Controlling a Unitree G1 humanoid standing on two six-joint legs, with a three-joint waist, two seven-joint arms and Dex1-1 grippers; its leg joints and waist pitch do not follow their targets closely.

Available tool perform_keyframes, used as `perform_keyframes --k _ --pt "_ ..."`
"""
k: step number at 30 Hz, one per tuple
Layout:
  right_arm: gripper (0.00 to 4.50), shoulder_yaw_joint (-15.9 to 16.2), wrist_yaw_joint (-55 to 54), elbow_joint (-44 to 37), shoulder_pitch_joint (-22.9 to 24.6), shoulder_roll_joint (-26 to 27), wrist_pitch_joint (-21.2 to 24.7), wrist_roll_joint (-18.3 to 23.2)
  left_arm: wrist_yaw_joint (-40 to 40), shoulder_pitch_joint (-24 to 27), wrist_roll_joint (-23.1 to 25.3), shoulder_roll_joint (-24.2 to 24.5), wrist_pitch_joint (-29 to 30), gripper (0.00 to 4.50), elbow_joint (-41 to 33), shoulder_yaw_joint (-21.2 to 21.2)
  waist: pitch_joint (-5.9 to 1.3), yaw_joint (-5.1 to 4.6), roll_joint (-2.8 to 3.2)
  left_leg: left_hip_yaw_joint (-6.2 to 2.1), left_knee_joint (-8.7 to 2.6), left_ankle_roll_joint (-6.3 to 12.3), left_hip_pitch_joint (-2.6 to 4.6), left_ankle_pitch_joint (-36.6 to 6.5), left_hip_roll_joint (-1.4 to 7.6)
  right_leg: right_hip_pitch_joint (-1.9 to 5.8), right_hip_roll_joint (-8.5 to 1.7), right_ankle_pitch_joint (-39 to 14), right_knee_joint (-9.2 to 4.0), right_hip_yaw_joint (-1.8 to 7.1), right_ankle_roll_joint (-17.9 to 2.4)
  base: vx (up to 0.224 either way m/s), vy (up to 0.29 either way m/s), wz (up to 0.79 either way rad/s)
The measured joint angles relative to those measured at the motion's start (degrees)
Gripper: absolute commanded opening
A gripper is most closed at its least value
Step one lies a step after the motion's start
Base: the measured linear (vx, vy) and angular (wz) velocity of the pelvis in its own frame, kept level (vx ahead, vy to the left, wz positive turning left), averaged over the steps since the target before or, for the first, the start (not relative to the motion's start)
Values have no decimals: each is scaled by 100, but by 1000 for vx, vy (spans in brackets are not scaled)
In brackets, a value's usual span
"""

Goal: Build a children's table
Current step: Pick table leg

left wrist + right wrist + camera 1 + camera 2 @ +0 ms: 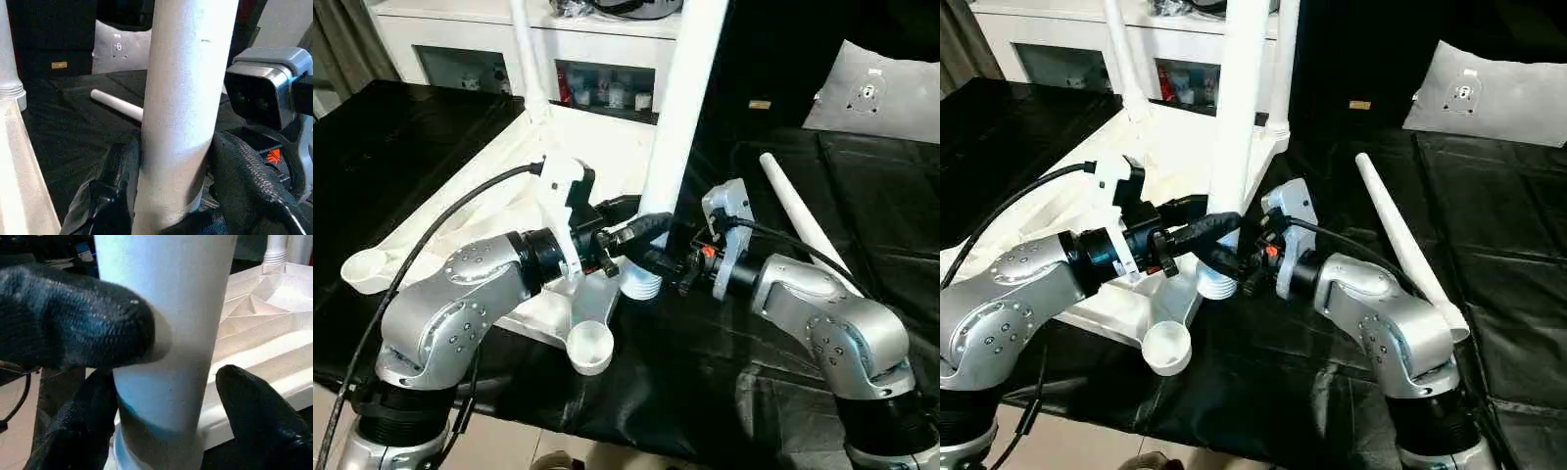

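Observation:
The white table top (499, 211) lies upside down on the black cloth, ribbed side up. One leg (529, 59) stands in a far corner socket, and another stands behind the held one. A further upright leg (683, 108) has its threaded end (642, 284) in the air beside the near right corner. My left gripper (646, 217) is shut on this leg low down, one finger (115, 186) on each side. My right gripper (663, 260) reaches around the same leg from the other side, open, with a small gap beside one finger (254, 411). A loose leg (803, 220) lies to the right.
Empty round sockets show at the near corner (590, 348) and the left corner (367, 269). A white cabinet with glass doors (460, 49) stands behind the work. A grey pillow-like pad (876, 93) lies at the back right on the cloth.

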Motion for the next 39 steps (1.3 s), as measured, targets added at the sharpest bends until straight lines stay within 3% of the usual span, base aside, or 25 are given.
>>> perform_keyframes --k 12,19,20,22,39 --pt "197 -1 112 0 0 41 108 69 -58 -6 0 -37 1 193 -61 -43 0 1 0 0 2 0 0 0 0 0 0 1 1 0 -1 0 0 0" --pt "193 0 122 1 13 62 109 66 -70 -6 12 -14 38 193 -86 -40 0 2 0 0 1 0 -1 0 0 0 0 1 1 0 -1 0 0 0" --pt "192 0 127 3 22 63 109 66 -50 -6 5 -15 79 249 -105 -37 0 3 0 0 2 0 -1 0 0 0 0 1 1 0 -1 0 0 0" --pt "192 1 139 5 27 70 103 66 -52 -6 -67 -21 142 263 -105 13 0 3 0 0 2 0 -1 0 0 0 0 1 2 0 -2 0 0 0" --pt "191 91 238 3 73 119 -56 38 -225 25 -222 233 254 263 -249 116 -3 18 5 0 8 0 2 0 0 2 0 3 7 0 -4 0 0 0"
